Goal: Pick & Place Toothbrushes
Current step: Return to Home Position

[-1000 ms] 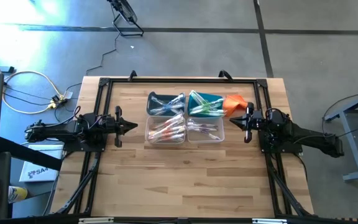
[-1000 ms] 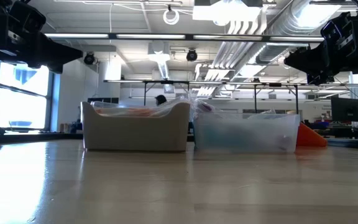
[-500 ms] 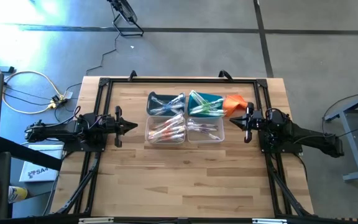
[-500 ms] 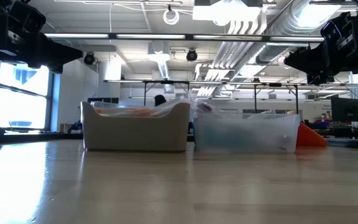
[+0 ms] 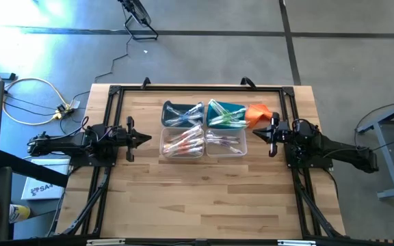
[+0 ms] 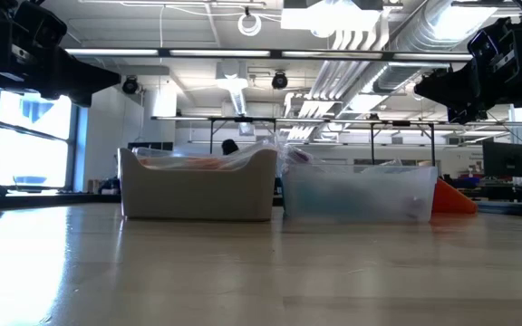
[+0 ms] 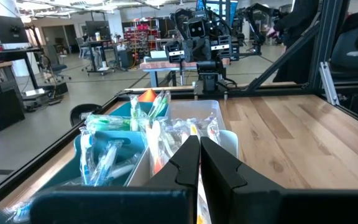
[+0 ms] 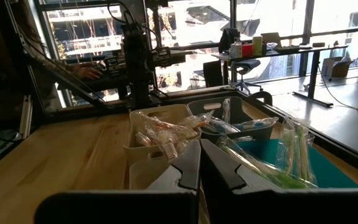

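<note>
Toothbrushes (image 5: 183,142) lie bunched in four bins (image 5: 165,106), table centre. Left gripper (image 5: 148,139) and right gripper (image 5: 254,132) flank the bins, fingers closed, empty. Brushes likely light, stiff; wrappers slick, so pinch mid-handle

You see your left gripper (image 7: 199,152), fingers pressed together, just short of the white bin (image 7: 230,142). Toothbrushes (image 7: 157,127) fill that bin and the blue bin (image 7: 84,150) beside it. Beyond the white bin, the right arm (image 7: 199,37) faces you across the table (image 7: 284,134).
</note>
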